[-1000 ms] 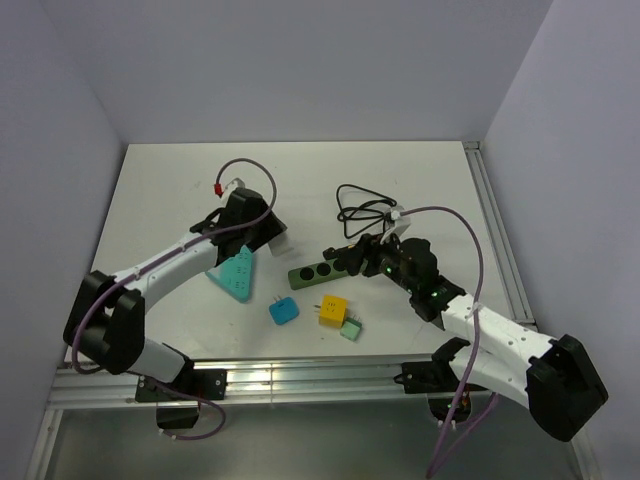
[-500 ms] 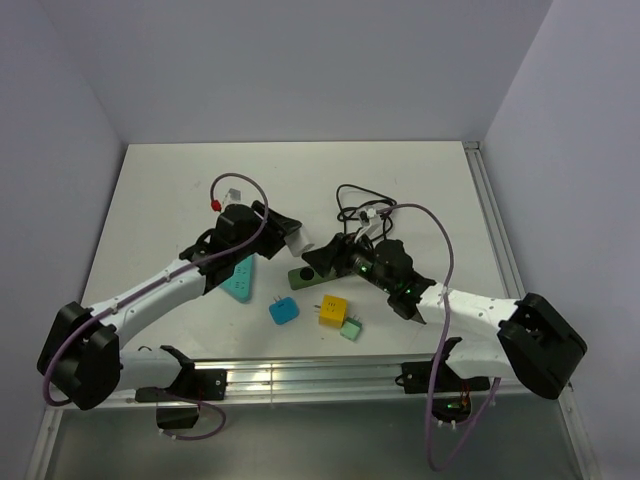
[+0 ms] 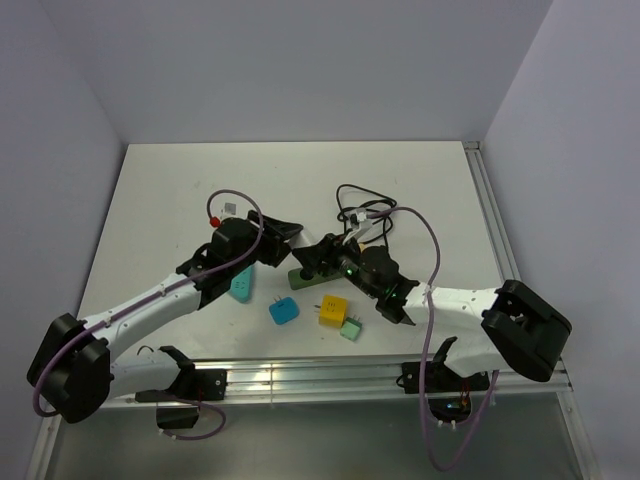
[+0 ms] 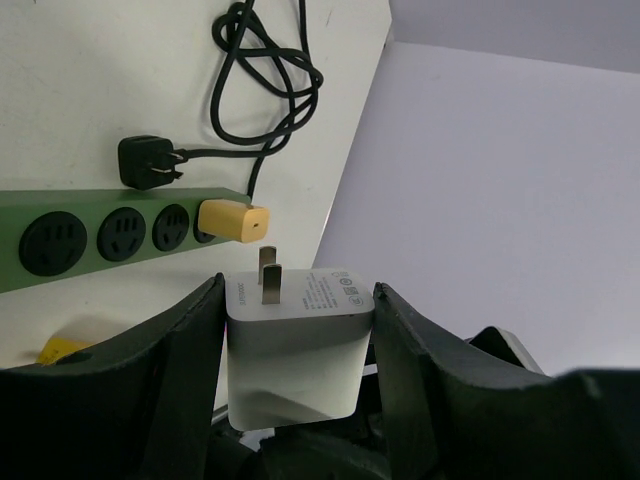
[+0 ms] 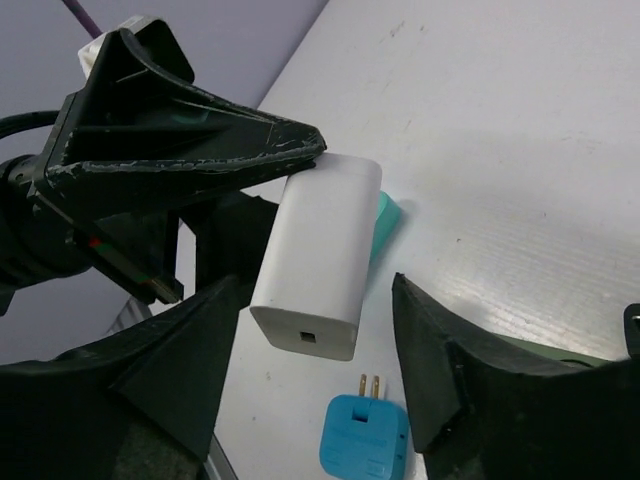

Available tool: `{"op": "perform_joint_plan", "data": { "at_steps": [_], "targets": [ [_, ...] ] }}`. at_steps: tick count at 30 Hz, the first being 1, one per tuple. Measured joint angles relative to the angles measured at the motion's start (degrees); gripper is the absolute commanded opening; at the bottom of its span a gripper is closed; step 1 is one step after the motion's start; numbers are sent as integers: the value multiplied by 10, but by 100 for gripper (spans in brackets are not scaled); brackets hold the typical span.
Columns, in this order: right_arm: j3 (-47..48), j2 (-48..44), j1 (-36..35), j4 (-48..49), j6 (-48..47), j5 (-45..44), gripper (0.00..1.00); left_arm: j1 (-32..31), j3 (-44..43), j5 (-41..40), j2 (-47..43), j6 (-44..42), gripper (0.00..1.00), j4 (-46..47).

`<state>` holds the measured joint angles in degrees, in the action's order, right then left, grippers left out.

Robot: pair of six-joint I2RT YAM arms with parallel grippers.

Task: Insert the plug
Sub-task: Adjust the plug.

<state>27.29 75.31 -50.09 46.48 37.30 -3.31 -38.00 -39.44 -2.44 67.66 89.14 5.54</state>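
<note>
My left gripper is shut on a white two-prong plug, prongs pointing forward, held above the table. Ahead of it lies the green power strip with three free sockets and a small yellow plug in its end socket. In the top view the left gripper hovers just left of the strip. My right gripper is open at the strip's left end, facing the left gripper. In the right wrist view the white plug hangs between its spread fingers, untouched.
A blue plug, a yellow plug and a mint plug lie near the front edge. A teal adapter lies under the left arm. The strip's black cord coils behind, ending in a black plug.
My left arm has carried the white plug right and nearer, up to the strip's left end. My right gripper has moved left along the strip to face it.
</note>
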Motion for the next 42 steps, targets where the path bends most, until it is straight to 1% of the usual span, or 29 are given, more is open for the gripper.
{"op": "perform_joint_plan", "data": {
  "at_steps": [5, 7, 10, 11, 12, 14, 15, 17, 18, 19, 21, 22, 25, 27, 31, 33, 35, 38, 42],
  "targets": [
    [7, 4, -3, -2, 0, -23, 53, -3, 17, 0, -3, 20, 44, 11],
    [9, 4, -3, -3, -2, -30, 41, -4, 20, 0, -3, 23, 44, 11],
    [9, 5, -3, -8, 0, -41, 25, -4, 20, -4, -3, 23, 44, 11],
    [10, 5, -3, -10, 0, -42, 23, -5, 20, -5, -3, 23, 45, 11],
    [12, 5, -3, -13, -1, -42, 18, -5, 21, -5, -3, 23, 45, 12],
    [15, 5, -3, -17, -1, -43, 13, -4, 21, -7, -3, 24, 46, 14],
    [16, 5, -3, -19, -2, -44, 8, -4, 23, -7, -3, 25, 47, 16],
    [16, 5, -3, -21, -3, -43, 5, -4, 26, -7, -5, 26, 64, 19],
    [16, 5, -3, -22, -3, -43, 4, -4, 26, -7, -5, 25, 80, 19],
    [16, 4, -4, -22, -3, -43, 1, -5, 26, -7, -5, 19, 87, 18],
    [16, 0, -4, -30, -11, -42, 0, -5, 23, -3, -5, 13, 98, 11],
    [15, -5, -4, -38, -14, -42, 0, -6, 18, -1, -5, 5, 100, 2],
    [4, -40, -4, -63, -35, -42, 0, -5, -2, 1, -5, -24, 100, -29],
    [-6, -80, -4, -90, -58, -42, 0, 5, -9, 13, -11, -46, 100, -44],
    [-11, -160, -4, -150, -109, -42, 0, 60, -10, 61, -35, -104, 99, -76],
    [-11, -198, -4, -183, -139, -42, 0, 90, -20, 84, -36, -130, 99, -102],
    [-11, -223, -4, -212, -165, -41, 0, 107, -32, 102, -32, -148, 99, -124],
    [-10, -239, -4, -244, -197, -40, 0, 111, -45, 137, -23, -160, 100, -137],
    [-10, -226, -4, -273, -225, -36, 0, 108, -46, 177, -6, -157, 99, -136]
  ]
}}
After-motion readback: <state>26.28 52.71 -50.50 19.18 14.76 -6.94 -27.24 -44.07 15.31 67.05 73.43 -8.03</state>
